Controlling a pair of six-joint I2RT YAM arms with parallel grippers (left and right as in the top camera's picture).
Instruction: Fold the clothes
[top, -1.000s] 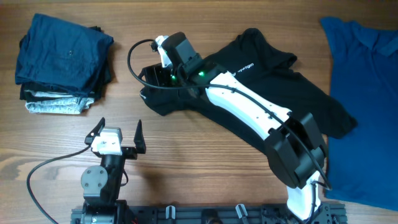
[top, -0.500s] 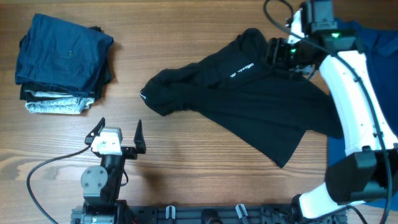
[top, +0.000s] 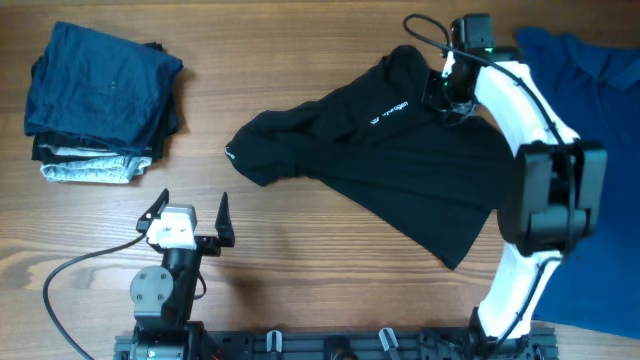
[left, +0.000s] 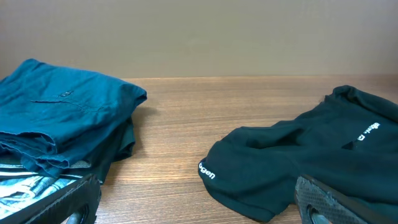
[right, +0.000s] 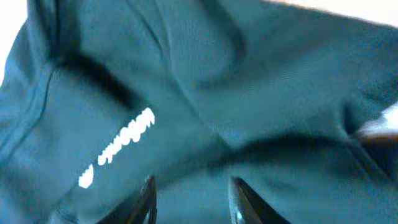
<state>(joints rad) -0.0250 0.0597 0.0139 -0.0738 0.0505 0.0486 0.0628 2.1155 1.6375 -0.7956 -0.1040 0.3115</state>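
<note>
The black shirt (top: 400, 150) lies spread but rumpled across the middle of the table (top: 320, 260), its white chest logo (top: 388, 113) facing up, its left end bunched into a soft heap and the collar end pointing to the far right. A corner of its right side reaches the blue shirt (top: 590, 120), which lies flat at the right edge of the table. Well apart, in the far left corner, sits a stack of folded garments (top: 100, 100). The right arm (top: 510, 90) reaches over the black shirt's upper right part, and the right jaws hang just beside the logo, close above the cloth; the blurred wrist view shows them narrowed to a small gap, and I cannot tell whether any fabric is pinched between them. The left arm (top: 165, 285) sits near the front edge, the left jaws spread wide and empty, aimed across the table at the bunched end. I judge the step in hand to be laying the black shirt out flat, with no fold made yet. The next move probably calls for a firm pinch near the collar or shoulder, and for the left jaws to take the crumpled end, so both can draw the cloth taut without dragging it onto the blue shirt
</note>
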